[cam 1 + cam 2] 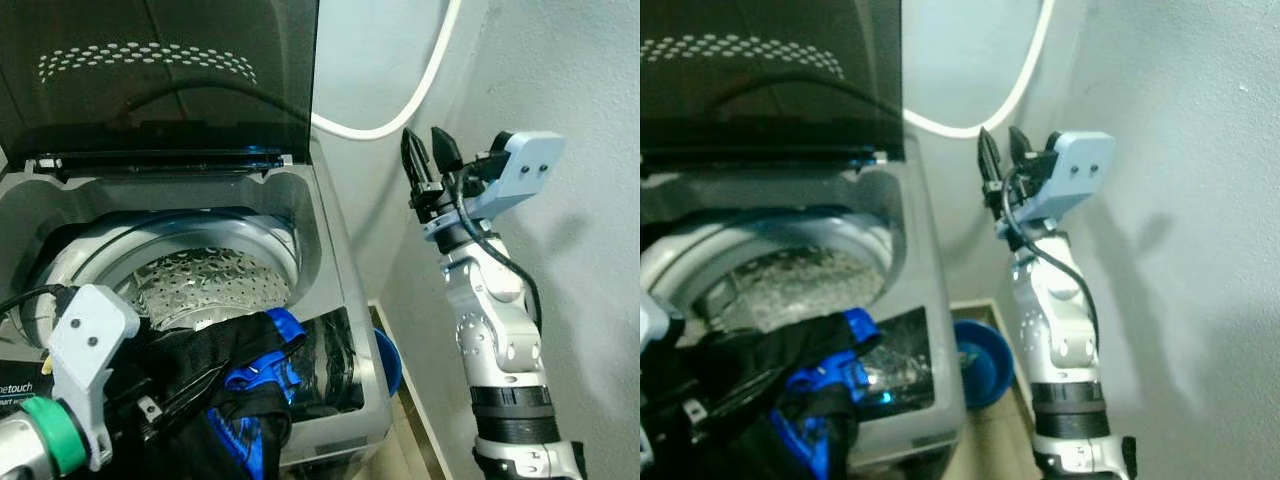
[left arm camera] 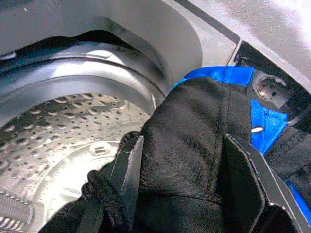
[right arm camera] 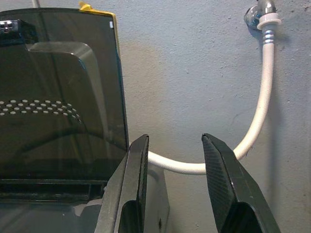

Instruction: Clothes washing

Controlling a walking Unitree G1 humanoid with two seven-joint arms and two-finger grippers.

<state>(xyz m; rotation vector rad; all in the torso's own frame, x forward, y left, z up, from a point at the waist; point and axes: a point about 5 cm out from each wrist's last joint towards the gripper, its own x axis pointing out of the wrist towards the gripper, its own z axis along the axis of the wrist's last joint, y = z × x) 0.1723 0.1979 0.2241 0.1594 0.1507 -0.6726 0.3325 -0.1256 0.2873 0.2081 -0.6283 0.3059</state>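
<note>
A top-loading washing machine (image 1: 345, 290) stands with its dark lid (image 1: 180, 70) raised and its perforated steel drum (image 1: 205, 285) showing. A black and blue garment (image 1: 240, 365) lies bunched over the machine's front right rim, partly hanging toward the drum. My left gripper (image 2: 182, 167) is open over the garment's black cloth at the drum's edge. My right gripper (image 1: 428, 152) is raised beside the machine's right side, near the wall, open and holding nothing.
A white hose (image 1: 395, 105) loops along the wall behind the machine up to a tap (image 3: 260, 12). A blue basin (image 1: 985, 360) sits on the floor in the narrow gap between the machine and the right wall (image 1: 590, 230).
</note>
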